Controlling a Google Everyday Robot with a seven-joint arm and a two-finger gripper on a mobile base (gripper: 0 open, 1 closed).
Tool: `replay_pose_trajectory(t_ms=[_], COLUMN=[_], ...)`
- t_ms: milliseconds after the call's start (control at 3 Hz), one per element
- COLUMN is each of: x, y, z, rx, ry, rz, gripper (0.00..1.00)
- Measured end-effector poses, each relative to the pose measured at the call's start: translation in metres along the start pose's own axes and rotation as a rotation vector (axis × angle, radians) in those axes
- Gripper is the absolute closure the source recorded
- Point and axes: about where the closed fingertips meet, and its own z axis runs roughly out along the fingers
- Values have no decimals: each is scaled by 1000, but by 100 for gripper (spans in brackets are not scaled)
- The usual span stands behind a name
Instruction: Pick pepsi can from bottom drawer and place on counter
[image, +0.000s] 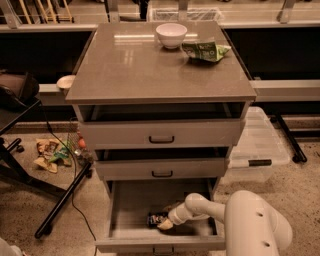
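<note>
The bottom drawer (125, 210) stands pulled open below two shallower drawers. A small dark can, the pepsi can (155, 219), lies on its side on the drawer floor near the front middle. My gripper (165, 223) reaches into the drawer from the right on a white arm and sits right at the can's right end. The counter (140, 65) is the glossy grey-brown top of the cabinet, above.
A white bowl (171, 35) and a green snack bag (205, 50) sit at the back of the counter. A clear plastic bin (257, 147) stands right of the cabinet. A black stand leg (60, 205) and litter (50, 152) lie on the floor at left.
</note>
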Motion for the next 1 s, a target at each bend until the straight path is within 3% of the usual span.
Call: replay_pose_trajectory(t_ms=[333, 667, 1000], x=[1, -4, -16], y=[0, -5, 0], z=[-9, -49, -104], rx=[20, 86, 125], ry=[6, 2, -13], rz=[10, 14, 4], gripper=[73, 96, 100])
